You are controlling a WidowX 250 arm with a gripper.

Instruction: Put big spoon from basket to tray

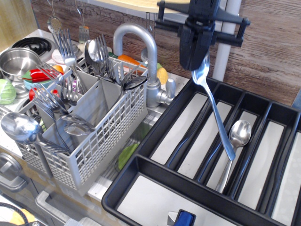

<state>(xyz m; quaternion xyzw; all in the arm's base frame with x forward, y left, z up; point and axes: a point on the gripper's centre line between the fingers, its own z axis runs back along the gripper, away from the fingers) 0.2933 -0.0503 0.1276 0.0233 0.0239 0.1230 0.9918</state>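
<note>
My gripper (pixel 201 60) is shut on the bowl end of the big spoon (pixel 216 110), a shiny steel tablespoon. It hangs handle down, tilted to the right, above the black tray (pixel 155 136), over the third long compartment. Its handle tip is close to a similar steel spoon (pixel 234 148) lying in that compartment. The grey grid-sided basket (pixel 101 136) stands to the left, full of forks and spoons.
A grey tap (pixel 146 56) rises between basket and tray. A large ladle-like spoon (pixel 19 127) sticks out of the basket's front left. A steel pot (pixel 16 61), toy vegetables and a stove sit at the far left. A blue object (pixel 184 218) lies at the tray's front compartment.
</note>
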